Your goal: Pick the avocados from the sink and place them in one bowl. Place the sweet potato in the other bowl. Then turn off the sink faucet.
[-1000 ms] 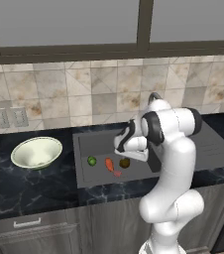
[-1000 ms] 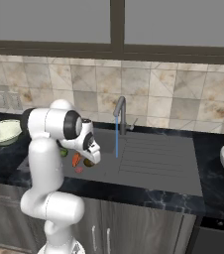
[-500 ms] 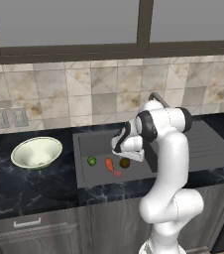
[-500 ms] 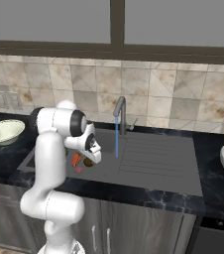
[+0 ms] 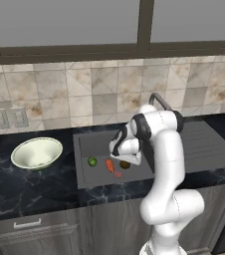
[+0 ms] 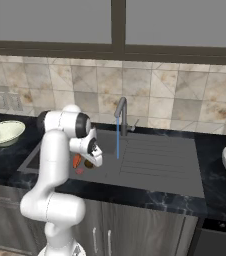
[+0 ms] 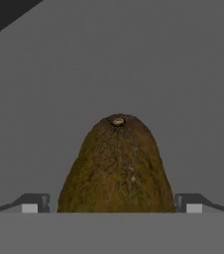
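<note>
Rough matt avocado (image 7: 116,171) — smooth grey sink (image 7: 134,59)

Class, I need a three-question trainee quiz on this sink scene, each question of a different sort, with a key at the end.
1. True or false: the faucet is running.
2. Which item lies between the fingertips in the hand view? A) green avocado B) brown avocado C) sweet potato
3. Fill in: the cream-green bowl sits on the counter to the ____ of the sink in the left base view.

Key
1. True: a blue stream falls from the spout.
2. B: the brown avocado sits between the claw tips, which stand apart on either side; the green avocado and sweet potato lie beside it.
3. left
</note>
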